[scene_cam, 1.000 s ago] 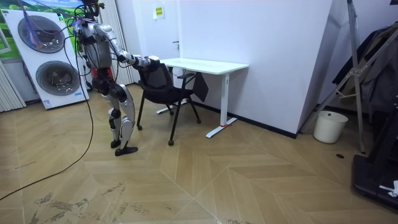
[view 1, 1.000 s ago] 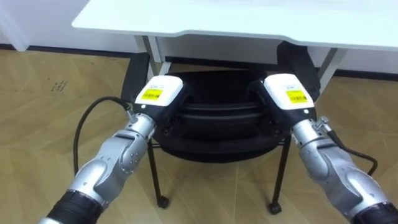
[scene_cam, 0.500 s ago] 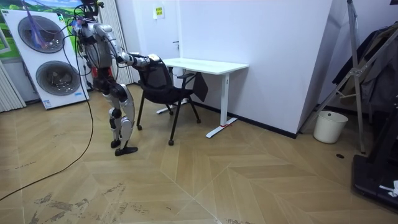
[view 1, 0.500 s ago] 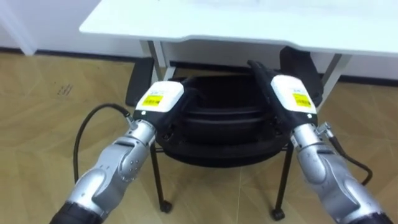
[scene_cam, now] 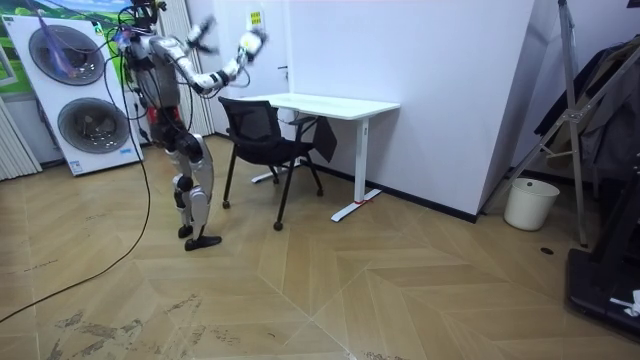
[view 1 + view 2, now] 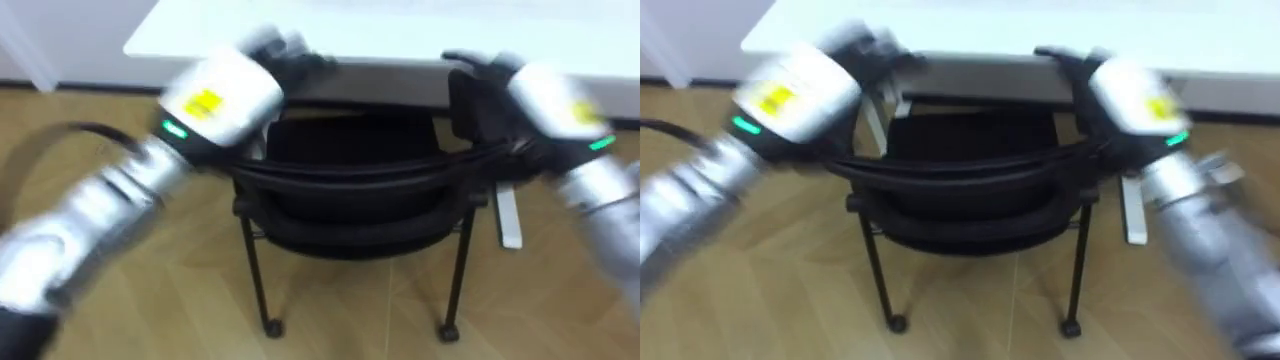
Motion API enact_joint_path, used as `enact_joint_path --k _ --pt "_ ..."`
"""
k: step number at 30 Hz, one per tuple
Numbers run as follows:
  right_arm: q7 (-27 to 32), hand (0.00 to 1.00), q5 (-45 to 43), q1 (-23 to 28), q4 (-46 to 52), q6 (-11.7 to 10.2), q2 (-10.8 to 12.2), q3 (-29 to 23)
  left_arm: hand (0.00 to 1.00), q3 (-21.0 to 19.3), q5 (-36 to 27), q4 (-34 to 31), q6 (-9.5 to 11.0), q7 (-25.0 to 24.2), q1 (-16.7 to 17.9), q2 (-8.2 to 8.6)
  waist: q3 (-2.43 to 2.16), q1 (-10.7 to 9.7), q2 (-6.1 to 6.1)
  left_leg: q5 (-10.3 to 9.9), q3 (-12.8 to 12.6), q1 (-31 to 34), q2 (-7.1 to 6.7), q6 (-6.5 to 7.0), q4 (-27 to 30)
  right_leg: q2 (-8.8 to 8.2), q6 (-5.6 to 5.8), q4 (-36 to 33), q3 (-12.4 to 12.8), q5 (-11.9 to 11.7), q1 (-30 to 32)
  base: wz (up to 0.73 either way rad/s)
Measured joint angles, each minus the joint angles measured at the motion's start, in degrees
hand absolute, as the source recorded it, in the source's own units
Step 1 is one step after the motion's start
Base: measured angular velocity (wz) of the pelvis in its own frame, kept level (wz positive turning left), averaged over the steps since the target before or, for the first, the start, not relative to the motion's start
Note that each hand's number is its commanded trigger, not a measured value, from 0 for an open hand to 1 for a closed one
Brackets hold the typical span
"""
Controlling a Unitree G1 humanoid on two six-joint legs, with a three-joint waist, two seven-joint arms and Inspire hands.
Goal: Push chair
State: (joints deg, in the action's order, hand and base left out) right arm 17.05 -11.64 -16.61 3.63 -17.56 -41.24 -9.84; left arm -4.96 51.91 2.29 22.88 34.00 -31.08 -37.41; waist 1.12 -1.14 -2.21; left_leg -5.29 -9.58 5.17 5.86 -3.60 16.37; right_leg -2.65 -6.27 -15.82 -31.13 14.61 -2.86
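The left hand [image 6: 215, 100] and right hand [image 6: 550, 100] hover over the chair [image 6: 360, 215]; fingers too blurred to tell. Plant palms evenly, push straight toward the bench [image 6: 380, 30].

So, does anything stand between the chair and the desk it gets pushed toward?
Nothing visible does: the chair sits at the front edge of the white desk. The left hand and right hand hover above its backrest.

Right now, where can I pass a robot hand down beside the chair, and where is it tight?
Free: the wood floor left of the chair, and right of it past the desk leg. The desk top's near strip looks bare. Crowded: over the backrest at the desk edge, where the left robot hand and right robot hand hover.
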Motion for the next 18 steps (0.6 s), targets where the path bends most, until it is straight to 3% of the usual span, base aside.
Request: enact_joint_path --k 1,2,3,4,6,7,9,10,12,14,16,18 --pt "1.2 0.0 1.2 -0.6 0.8 -0.4 -1.9 -2.5 0.0 -1.8 -1.2 -0.6 0.1 2.5 -1.2 -2.23 -0.06 0.0 -0.09 0.0 -0.3 -0.3 -0.06 0.03 -0.1 0.01 0.21 0.3 0.2 0.0 -0.3 -0.15" --pt "3.4 0.0 4.1 -1.1 1.2 -1.0 -6.3 -7.0 0.0 -5.2 -4.3 -0.6 0.2 7.1 -2.2 -7.5 0.19 -0.1 0.38 -0.1 -1.3 -1.4 -0.19 0.1 -0.7 0.1 0.57 1.1 1.0 -0.1 -1.1 -0.19" --pt "5.1 0.0 7.9 -1.1 0.8 -1.0 -10.4 -10.8 0.0 -9.0 -6.9 0.1 -0.1 10.6 -2.2 -12.12 -0.53 -0.9 0.01 -0.4 -1.4 -2.0 -0.35 0.08 -0.8 0.4 0.92 2.3 1.7 -0.4 -1.9 -0.2" --pt "5.8 0.0 9.9 -1.0 0.8 -0.9 -12.1 -12.8 0.0 -10.7 -8.2 0.8 -0.3 12.1 -2.1 -14.07 -0.51 -1.4 0.4 -0.6 -1.5 -2.3 -0.45 0.19 -0.9 0.42 1.05 2.7 1.8 -0.4 -2.1 -0.17" --pt "9.7 0.0 16.7 -0.3 -0.9 -1.1 -18.7 -20.4 0.0 -16.9 -12.7 3.1 -1.8 17.1 -1.8 -21.56 -0.64 -2.0 0.55 -1.0 -1.7 -2.7 -0.62 0.37 -1.1 0.44 1.33 3.2 2.6 -0.5 -2.6 -0.18" --pt "10.5 0.0 17.6 0.0 -1.6 -1.1 -20.2 -22.3 0.0 -18.9 -13.6 3.6 -1.8 18.1 -1.3 -23.45 -0.67 -2.2 0.55 -1.1 -1.9 -2.7 -0.6 0.4 -1.1 0.49 1.37 3.4 2.8 -0.5 -2.5 -0.18" --pt "13.9 0.0 20.6 -0.4 -3.7 -1.1 -24.9 -28.3 0.0 -25.1 -17.4 8.3 -2.1 22.0 0.2 -30.35 -0.92 -3.6 0.64 -1.6 -2.3 -2.6 -0.6 0.3 -1.2 0.48 1.45 3.7 3.3 -0.5 -2.3 -0.15" --pt "14.8 0.0 21.1 -0.4 -4.4 -1.2 -26.0 -29.7 0.0 -26.1 -18.7 9.4 -2.6 22.2 0.3 -31.62 -1.06 -3.7 0.61 -1.6 -2.2 -2.6 -0.62 0.26 -1.2 0.49 1.47 3.8 3.5 -0.5 -2.2 -0.17" --pt "18.3 0.0 23.1 -1.8 -8.3 -1.3 -30.5 -32.6 0.0 -29.5 -21.5 11.7 -4.9 23.3 1.0 -34.59 -1.62 -3.9 1.02 -1.7 -2.2 -2.8 -0.75 0.06 -1.9 0.51 1.54 4.2 4.3 -0.5 -2.1 -0.19" --pt "20.3 0.0 25.0 -1.7 -12.5 -1.9 -33.2 -34.7 0.0 -32.6 -24.6 13.5 -5.1 24.1 4.1 -37.14 -2.11 -5.1 1.0 -2.1 -2.4 -2.7 -0.69 0.03 -1.7 0.57 1.68 4.4 4.0 -0.4 -2.3 0.05" --pt "22.7 0.0 27.7 -1.9 -16.4 -1.7 -35.2 -36.4 0.0 -33.8 -28.4 15.9 -5.4 24.7 6.4 -37.92 -2.31 -5.4 0.73 -2.7 -2.4 -2.9 -0.62 0.0 -1.6 0.68 1.85 4.5 3.9 -0.3 -2.7 0.07" --pt "26.1 0.0 29.6 -1.5 -20.0 -1.2 -35.9 -38.7 0.0 -34.0 -32.4 19.8 -7.3 25.1 7.4 -37.92 -2.69 -5.4 0.36 -3.1 -2.9 -3.0 -0.56 -0.03 -1.6 0.71 2.12 4.5 4.3 -0.4 -2.7 0.0"
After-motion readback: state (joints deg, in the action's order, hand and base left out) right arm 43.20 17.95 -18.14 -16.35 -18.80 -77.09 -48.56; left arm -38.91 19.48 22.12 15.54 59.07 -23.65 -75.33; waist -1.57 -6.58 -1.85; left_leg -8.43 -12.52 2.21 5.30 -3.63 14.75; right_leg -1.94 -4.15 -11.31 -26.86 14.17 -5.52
